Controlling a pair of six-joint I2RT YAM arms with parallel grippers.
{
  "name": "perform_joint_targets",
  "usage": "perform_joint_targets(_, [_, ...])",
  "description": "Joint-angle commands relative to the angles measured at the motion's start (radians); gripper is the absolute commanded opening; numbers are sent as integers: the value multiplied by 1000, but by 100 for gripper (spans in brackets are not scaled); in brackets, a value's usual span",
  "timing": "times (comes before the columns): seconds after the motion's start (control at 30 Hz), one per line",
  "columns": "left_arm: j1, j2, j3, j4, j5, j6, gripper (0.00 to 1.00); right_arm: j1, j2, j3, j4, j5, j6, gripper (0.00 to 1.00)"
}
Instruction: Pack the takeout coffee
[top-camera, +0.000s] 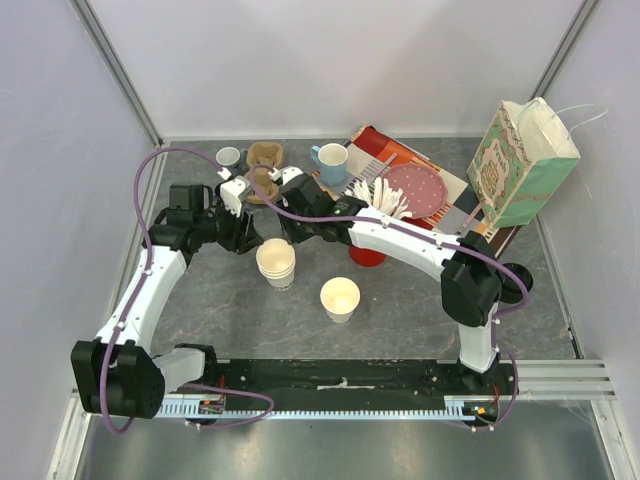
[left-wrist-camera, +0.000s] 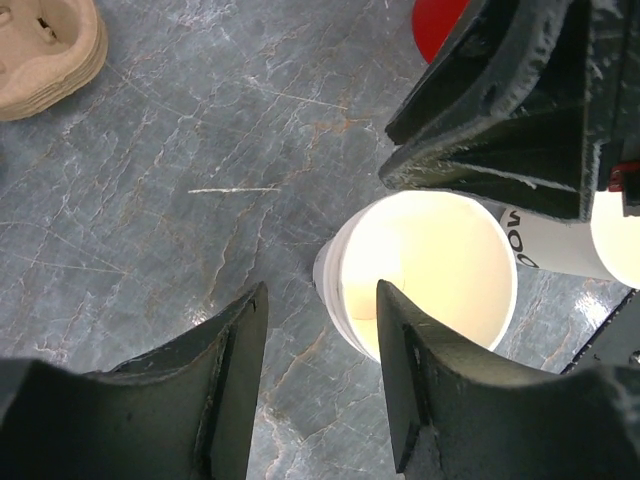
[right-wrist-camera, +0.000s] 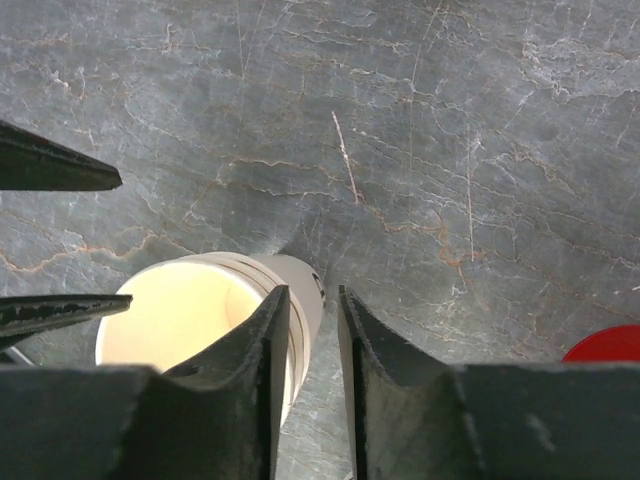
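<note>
Your left tool (left-wrist-camera: 322, 300) stands spread, straddling the rim of the stacked paper cups (top-camera: 277, 262) mid-worktop (top-camera: 410, 320). Your right tool (right-wrist-camera: 312, 305) sits narrow across the same rim. Cannot tell if it pinches.

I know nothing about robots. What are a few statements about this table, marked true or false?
1. The stack of paper cups and the single cup wear black lids. False: both are open-topped.
2. The left gripper and the right gripper are both at the stack's rim. True.
3. The gift bag lies flat. False: it stands up, at the table's right side.
4. The blue mug stands apart from the paper cups. True.
</note>
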Motion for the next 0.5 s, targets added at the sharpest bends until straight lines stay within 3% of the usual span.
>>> perform_joint_targets(0.0, [-2, 1, -5, 44, -25, -36, 53, 12, -41, 16, -17, 10, -27, 36])
perform_joint_targets(0.47, [-2, 2, -8, 42, -51, -10, 50, 27, -112, -10, -8, -7, -68, 45])
